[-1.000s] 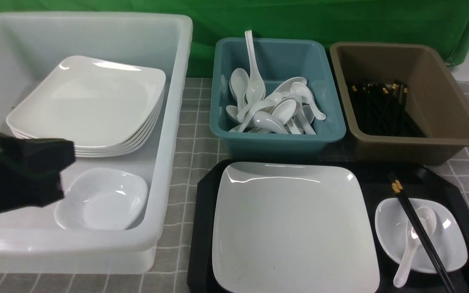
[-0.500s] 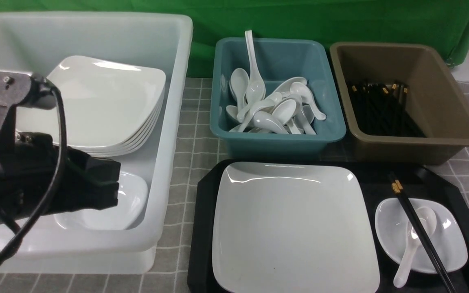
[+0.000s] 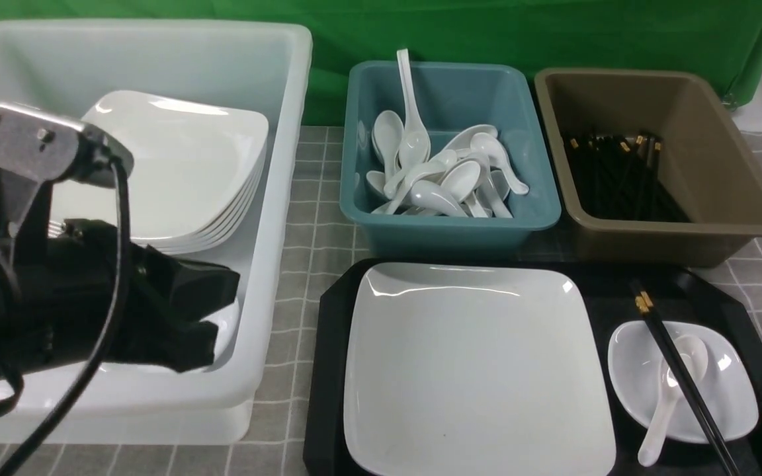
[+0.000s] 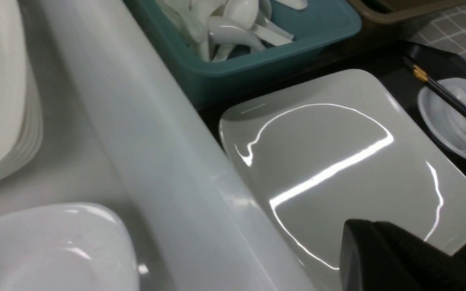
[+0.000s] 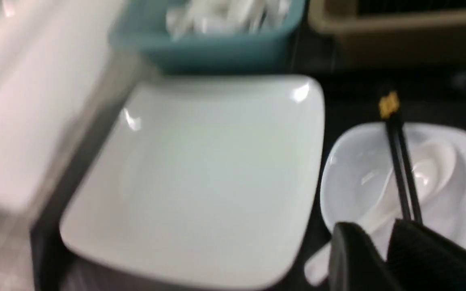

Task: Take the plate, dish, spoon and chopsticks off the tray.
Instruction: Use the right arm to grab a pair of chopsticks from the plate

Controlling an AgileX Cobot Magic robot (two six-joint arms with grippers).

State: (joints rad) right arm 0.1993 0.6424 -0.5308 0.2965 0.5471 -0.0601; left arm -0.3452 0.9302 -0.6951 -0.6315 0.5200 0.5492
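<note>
Now the left gripper [image 3: 219, 317] has slid farther right over the white tub [image 3: 275, 198], and the right gripper [image 5: 376, 238] peeks in. The left jaws are shut, the right ones partly open. On the black tray [image 3: 328, 370] sit the shiny square plate [image 3: 473, 370] and the dish [image 3: 728, 396], holding spoon [image 3: 669, 390] and chopsticks [image 3: 682, 380].

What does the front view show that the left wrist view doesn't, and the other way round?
Only the front view: the heap of black chopsticks inside the brown tub, the green backdrop, and the left arm itself. Only the left wrist view: the spare dish in the white tub, laid bare; in the front view the arm hides most of it. Both: the plate on the tray, the teal tub of spoons, and the dish with the chopsticks across it.
</note>
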